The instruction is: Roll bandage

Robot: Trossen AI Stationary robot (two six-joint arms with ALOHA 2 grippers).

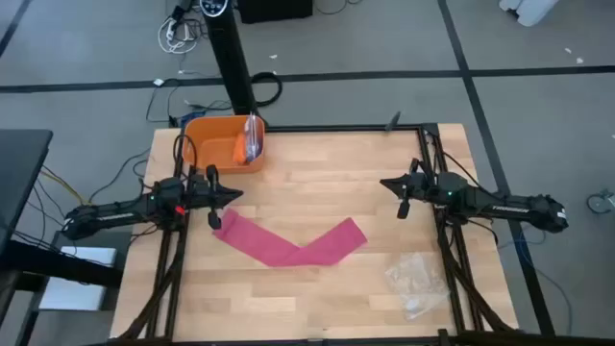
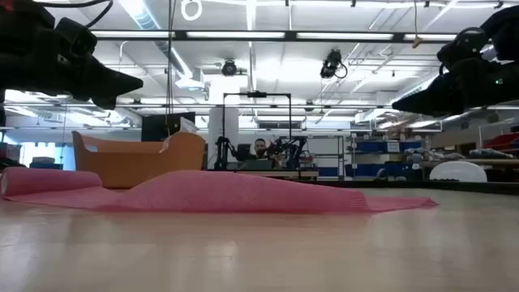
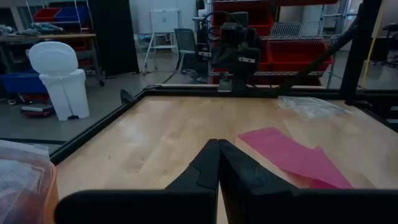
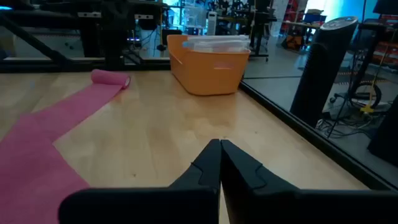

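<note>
The magenta-pink bandage [image 1: 293, 244] lies flat on the wooden table as a bent band, folded at its middle. Its left end [image 4: 111, 78] is rolled up a little. It also shows in the left wrist view [image 3: 292, 155] and the low view [image 2: 219, 193]. My left gripper [image 1: 235, 194] is shut and empty, above the table just beyond the bandage's rolled end. My right gripper [image 1: 386, 183] is shut and empty, above the table beyond the bandage's right end.
An orange tub [image 1: 223, 142] holding a packet stands at the far left. A clear crinkled plastic bag [image 1: 415, 281] lies near the right front. A black frame [image 1: 423, 144] runs along the table's far and side edges.
</note>
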